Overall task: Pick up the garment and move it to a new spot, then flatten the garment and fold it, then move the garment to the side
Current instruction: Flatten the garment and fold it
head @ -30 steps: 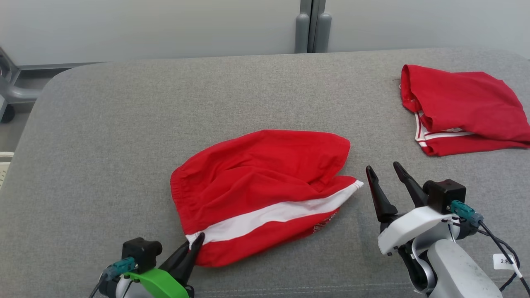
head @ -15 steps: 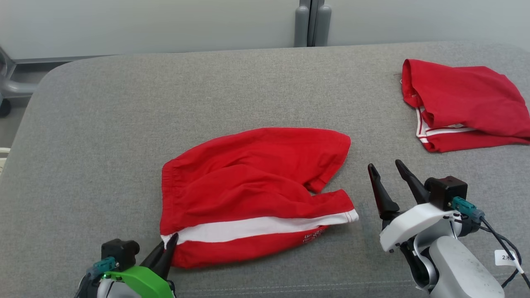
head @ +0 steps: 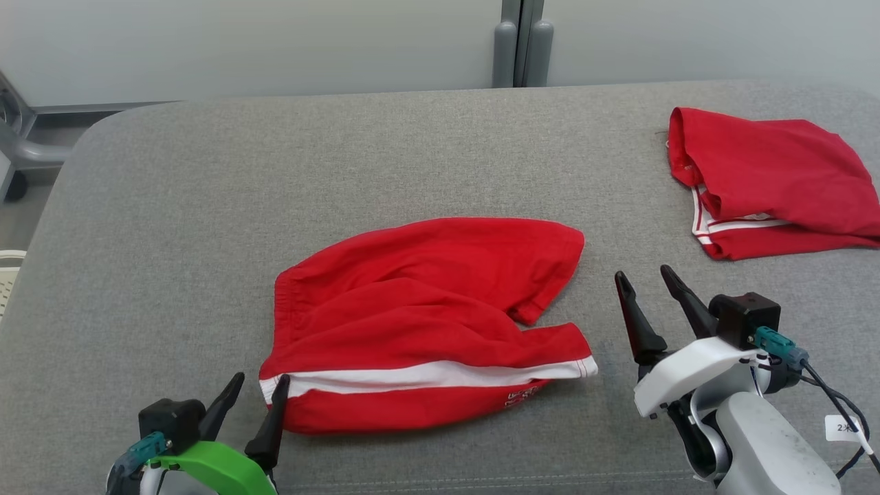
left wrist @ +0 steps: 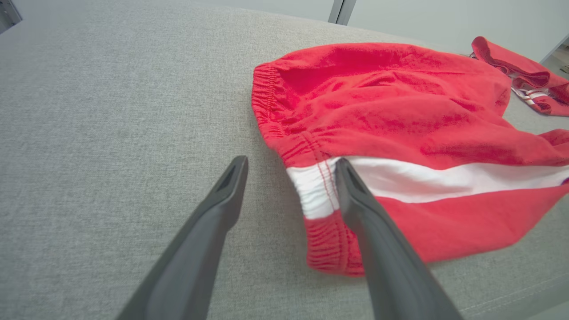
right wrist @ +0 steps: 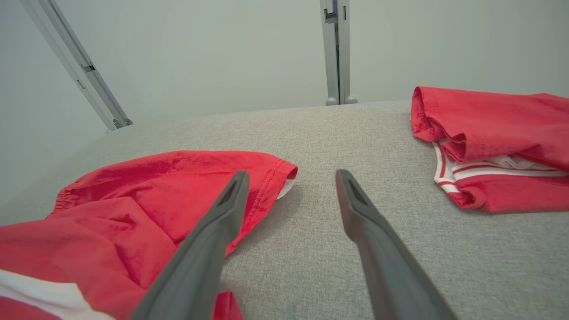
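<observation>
**Both pincers spread, red shorts flat at mid-table**

From my station I see the red shorts [head: 426, 302] lying on the grey cloth-covered table [head: 344, 151], roughly at its middle and towards the near edge. The elastic waistband [head: 278, 323] faces the robot's left and the leg openings point right. A white stripe [head: 426, 375] runs along the near side from the waistband to the hem.

The left gripper [head: 260, 385] sits low at the near-left corner of the shorts with its two dark fingers spread apart, and it pinches nothing. In the left wrist view this gripper [left wrist: 291, 169] straddles the waistband end of the stripe. One finger [left wrist: 378, 249] crosses in front of the red and white cloth, and the other stands over bare table. I cannot tell whether either finger touches the fabric.

The right gripper [head: 643, 275] is just beside the right-hand hem, also spread wide and empty. Its wrist view shows the gripper [right wrist: 292, 175] over bare table, with the upper leg opening of the shorts [right wrist: 133, 200] at its left.

A second red garment [head: 763, 179], folded with white trim showing, lies well apart at the far right of the table. A grey post [head: 521, 45] stands behind the table's far edge.
</observation>
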Tool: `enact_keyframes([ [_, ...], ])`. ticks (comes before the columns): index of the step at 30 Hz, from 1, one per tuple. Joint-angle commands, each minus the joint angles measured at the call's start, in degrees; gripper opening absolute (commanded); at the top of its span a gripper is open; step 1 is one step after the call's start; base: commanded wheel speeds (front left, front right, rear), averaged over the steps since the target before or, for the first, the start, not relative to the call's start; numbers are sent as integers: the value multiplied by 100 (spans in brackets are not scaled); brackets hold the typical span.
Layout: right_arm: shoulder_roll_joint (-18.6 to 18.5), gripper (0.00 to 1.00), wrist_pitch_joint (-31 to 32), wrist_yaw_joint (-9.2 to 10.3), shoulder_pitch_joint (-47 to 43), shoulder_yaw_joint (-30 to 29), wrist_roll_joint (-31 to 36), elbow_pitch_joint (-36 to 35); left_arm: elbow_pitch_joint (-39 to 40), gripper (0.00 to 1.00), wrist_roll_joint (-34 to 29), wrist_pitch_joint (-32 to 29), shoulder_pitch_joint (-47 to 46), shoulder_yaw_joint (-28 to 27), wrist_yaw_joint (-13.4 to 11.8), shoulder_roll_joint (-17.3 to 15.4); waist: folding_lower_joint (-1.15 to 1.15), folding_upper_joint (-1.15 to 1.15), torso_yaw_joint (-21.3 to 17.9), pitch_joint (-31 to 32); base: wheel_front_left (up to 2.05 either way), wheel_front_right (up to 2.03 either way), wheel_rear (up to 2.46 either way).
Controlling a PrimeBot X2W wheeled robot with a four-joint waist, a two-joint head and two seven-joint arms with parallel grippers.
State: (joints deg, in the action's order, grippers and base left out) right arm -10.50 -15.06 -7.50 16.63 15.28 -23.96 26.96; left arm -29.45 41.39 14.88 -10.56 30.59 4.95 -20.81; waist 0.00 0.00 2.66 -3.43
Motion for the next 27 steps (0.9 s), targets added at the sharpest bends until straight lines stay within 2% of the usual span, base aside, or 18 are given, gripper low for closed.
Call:
enact_keyframes([
  [1, -32, 100, -24, 3, -54, -10, -4, -7, 55, 100, -102, 29, 130, -123, -34, 7, 0, 0, -3, 29, 0, 0, 0],
  [9, -146, 100, -23, 3, -149, 122, -43, -28, 527, 100, -312, 24, 609, -663, -31, 111, 0, 0, -62, 173, 0, 0, 0],
  [12, -247, 100, -24, 3, -217, 156, -61, -37, 813, 100, -512, 25, 746, -868, -115, 139, 0, 0, -62, 232, 0, 0, 0],
  [20, -421, 100, -24, 3, -360, 298, 21, -129, 1620, 100, -1402, 24, 1150, -1739, -402, 403, 0, 0, -213, 390, 0, 0, 0],
  [27, -420, 100, -24, 3, -469, 186, 79, -277, 2016, 100, -2040, 24, 1491, -2393, -445, 734, 0, 0, -428, 464, 0, 0, 0],
])
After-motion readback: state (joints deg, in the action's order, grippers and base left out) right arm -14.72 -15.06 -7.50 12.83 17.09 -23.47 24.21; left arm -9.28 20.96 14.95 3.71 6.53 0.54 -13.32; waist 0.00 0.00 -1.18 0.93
